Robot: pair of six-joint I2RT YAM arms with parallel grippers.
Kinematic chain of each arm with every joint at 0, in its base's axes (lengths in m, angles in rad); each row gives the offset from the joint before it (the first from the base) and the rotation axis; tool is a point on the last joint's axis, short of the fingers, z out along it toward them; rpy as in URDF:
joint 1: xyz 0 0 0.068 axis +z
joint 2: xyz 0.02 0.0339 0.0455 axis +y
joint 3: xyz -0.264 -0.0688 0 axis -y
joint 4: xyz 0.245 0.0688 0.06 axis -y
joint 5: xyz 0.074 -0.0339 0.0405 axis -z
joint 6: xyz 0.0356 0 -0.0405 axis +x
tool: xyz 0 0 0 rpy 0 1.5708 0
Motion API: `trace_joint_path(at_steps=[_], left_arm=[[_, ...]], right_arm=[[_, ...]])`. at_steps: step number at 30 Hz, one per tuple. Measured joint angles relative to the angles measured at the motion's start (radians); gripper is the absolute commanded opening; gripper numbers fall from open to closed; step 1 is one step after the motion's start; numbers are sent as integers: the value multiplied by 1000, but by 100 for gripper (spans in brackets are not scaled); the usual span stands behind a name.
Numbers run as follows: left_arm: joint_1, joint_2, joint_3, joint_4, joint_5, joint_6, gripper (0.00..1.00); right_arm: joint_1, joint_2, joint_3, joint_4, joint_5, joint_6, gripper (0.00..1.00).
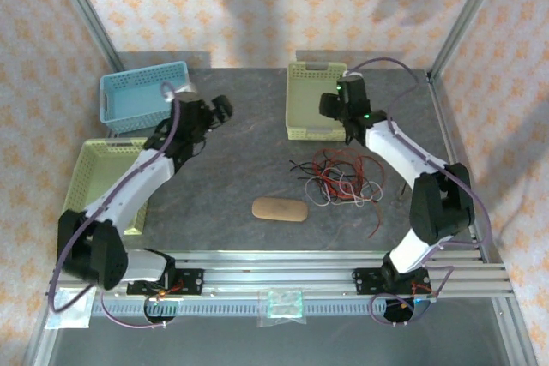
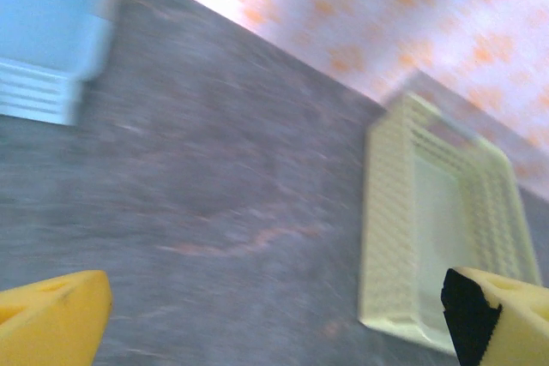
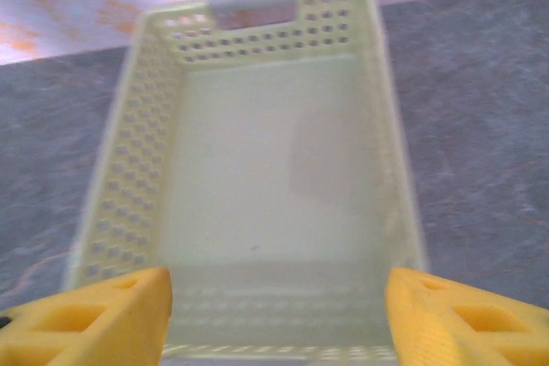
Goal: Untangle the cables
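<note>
The cables (image 1: 343,176) (red, black and white strands in one tangled heap) lie on the grey table (image 1: 249,152), just right of the tan oval pad (image 1: 280,209). Right gripper (image 3: 274,302) — jaws apart, empty, above the pale yellow basket (image 3: 137,169). Left gripper (image 2: 274,319) — jaws wide, empty, near the blue basket (image 1: 137,96).

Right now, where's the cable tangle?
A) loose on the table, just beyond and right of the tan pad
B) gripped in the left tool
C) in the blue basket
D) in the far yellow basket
A: in the top view the cables lie in a loose heap on the table, just past the tan pad and to its right, outside every basket.
</note>
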Motion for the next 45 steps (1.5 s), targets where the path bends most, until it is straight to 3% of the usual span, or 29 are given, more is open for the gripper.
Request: trace_joint_path(at_steps=[5, 13, 17, 23, 32, 45], left_arm=[[170, -113, -74, -72, -47, -26, 100], [392, -127, -76, -154, -34, -59, 100], [478, -87, -55, -183, -16, -67, 100], [561, 69, 37, -243, 21, -66, 99], [587, 232, 172, -235, 144, -79, 99], [512, 528, 461, -346, 79, -332, 95]], right_arm=[[116, -7, -17, 29, 18, 84, 66], [292, 5, 15, 67, 29, 176, 67], [358, 36, 86, 71, 33, 183, 68], [375, 46, 105, 74, 37, 187, 68], [375, 37, 86, 72, 72, 203, 67], [375, -135, 4, 14, 266, 293, 67]])
